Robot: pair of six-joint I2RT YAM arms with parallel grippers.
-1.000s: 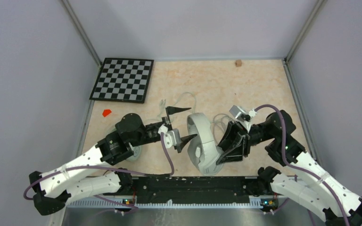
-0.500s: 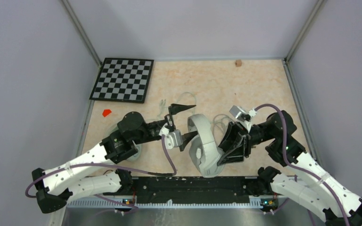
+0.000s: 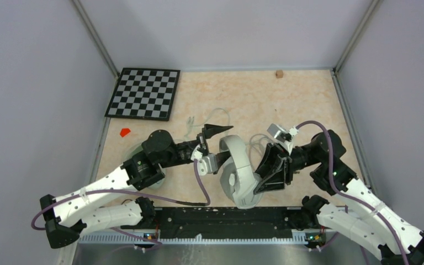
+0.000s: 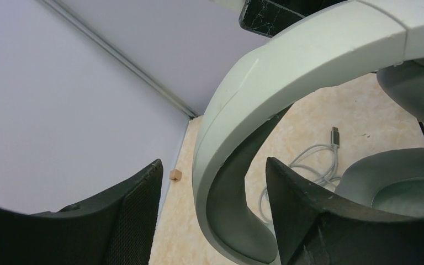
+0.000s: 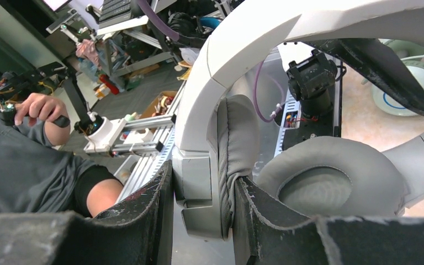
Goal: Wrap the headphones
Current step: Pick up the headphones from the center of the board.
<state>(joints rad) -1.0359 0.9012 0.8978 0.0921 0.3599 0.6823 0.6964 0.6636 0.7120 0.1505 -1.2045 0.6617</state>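
Overhead view: even, diffuse light from above; table (image 3: 309, 94) bright; faint soft shadows under the arms (image 3: 99, 193). Left wrist view: headphones (image 4: 287, 66) close, slightly soft; fingers (image 4: 116, 221) at 6 o'clock dark, blurred. Right wrist view: background at 10 o'clock sharper, dimmer.

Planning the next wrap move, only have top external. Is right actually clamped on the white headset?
Observer: Yes. Right wrist shows the right gripper shut on the white headset, fingers pinching one end, padding included.
Operator: Left?
Observer: Left wrist shows the left gripper open, straddling the headband, not closed on it.
Operator: Cable?
Observer: The grey cable sits unwound in loose loops past the headband, plug end free.
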